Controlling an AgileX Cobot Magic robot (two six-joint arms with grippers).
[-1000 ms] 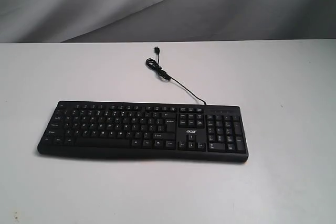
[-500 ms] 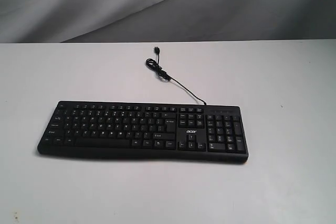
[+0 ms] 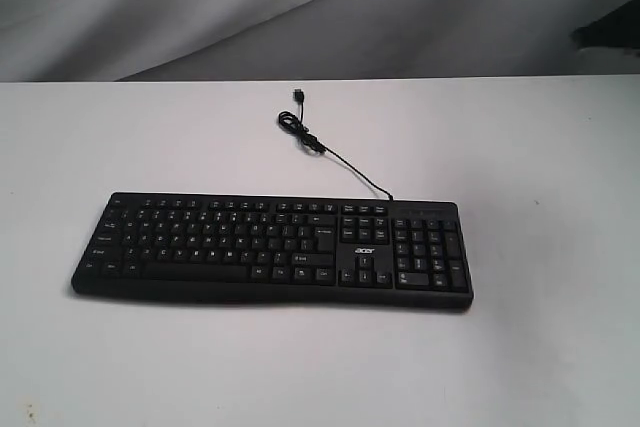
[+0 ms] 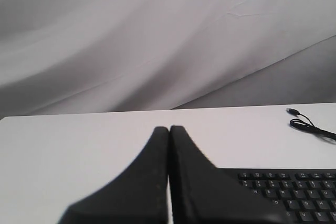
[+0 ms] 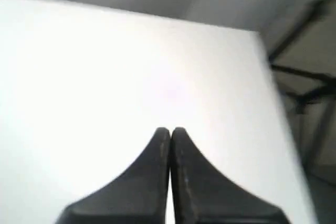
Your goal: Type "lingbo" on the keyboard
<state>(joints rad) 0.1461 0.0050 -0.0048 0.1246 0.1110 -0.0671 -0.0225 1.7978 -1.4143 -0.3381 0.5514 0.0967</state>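
The black keyboard (image 3: 270,247) with white legends and an "acer" logo lies flat on the white table (image 3: 520,147), number pad to the right. Its thin cable (image 3: 330,152) runs back to a loose USB plug (image 3: 298,95). My left gripper (image 4: 169,128) is shut with nothing in it and is held well above the table, its fingers hiding part of the keyboard's (image 4: 286,187) left end in its own view. My right gripper (image 5: 170,129) is also shut and empty, over bare table with no keyboard in its view. Neither gripper's fingers show in the exterior view.
A grey cloth backdrop (image 3: 300,7) hangs behind the table. A dark shape (image 3: 608,35), probably part of the right arm, shows at the upper right edge of the exterior view. The table's far edge (image 5: 265,61) and a dark frame (image 5: 310,82) lie beyond the right gripper.
A dark shape has come into the exterior view at the upper right edge. The keyboard and its cable have not moved.
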